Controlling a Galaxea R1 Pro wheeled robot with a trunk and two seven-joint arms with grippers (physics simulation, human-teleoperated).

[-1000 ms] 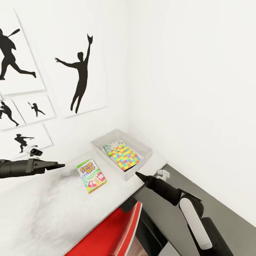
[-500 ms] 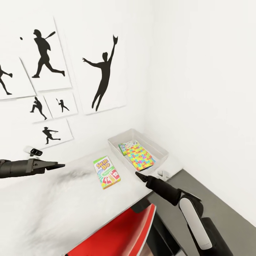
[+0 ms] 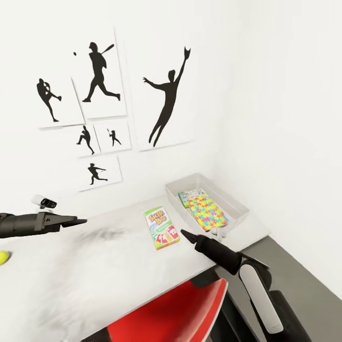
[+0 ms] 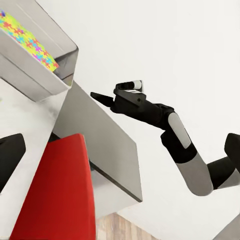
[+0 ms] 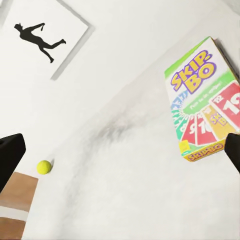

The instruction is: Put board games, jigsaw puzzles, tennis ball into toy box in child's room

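The SKIP-BO board game (image 3: 162, 228) lies flat on the table (image 3: 104, 266), just left of the toy box (image 3: 223, 191). A jigsaw puzzle (image 3: 209, 212) lies in the box, over another flat colourful piece (image 3: 191, 194). The tennis ball (image 3: 2, 257) rests on the table at the picture's left edge. My right gripper (image 3: 184, 234) hovers open just right of the SKIP-BO box (image 5: 202, 100), and its wrist view also takes in the ball (image 5: 44, 166). My left gripper (image 3: 78, 221) is open and empty above the table's left part. Its wrist view shows the toy box (image 4: 50, 75) and puzzle (image 4: 25, 35).
A red chair (image 3: 175, 313) stands at the table's near edge, below my right arm. Black baseball-player silhouette pictures (image 3: 166, 102) hang on the white wall behind the table. The toy box sits in the room's corner, with a grey surface (image 3: 289, 266) to the right of the table's end.
The whole picture has slid to the right, so the camera has turned left. The tennis ball has come into view at the left edge. Both arms keep their pose.
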